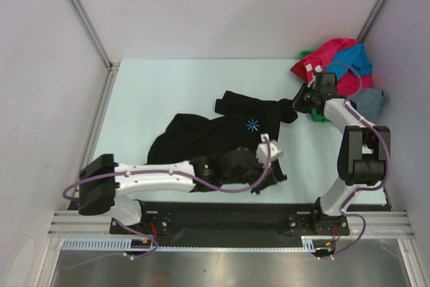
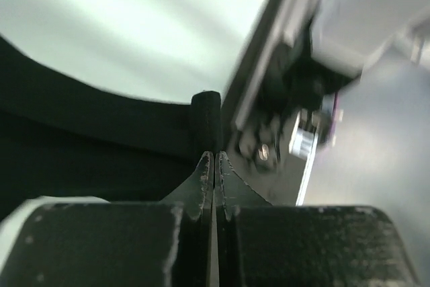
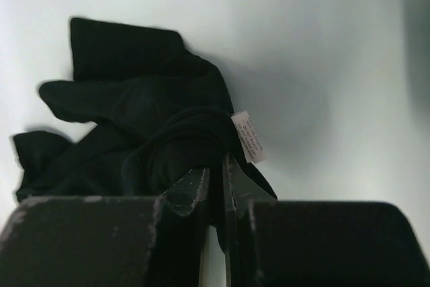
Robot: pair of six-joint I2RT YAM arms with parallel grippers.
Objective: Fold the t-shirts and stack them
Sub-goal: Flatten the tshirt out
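So the left gripper (image 2: 215,166) has its jaws squeezed together on a fold of the black t-shirt (image 1: 195,136) at roughly the shirt's 5 o'clock edge, and the shirt lies rumpled in the middle of the counter (image 1: 168,85). The right gripper (image 3: 216,173) has its jaws clamped on a bunched bit of that same shirt around 2 o'clock, right by a little white label (image 3: 248,137). Over in the counter's 1 o'clock corner, the red-pink t-shirt (image 1: 326,55), the blue t-shirt (image 1: 356,58) and the grey t-shirt (image 1: 371,101) sit heaped together.
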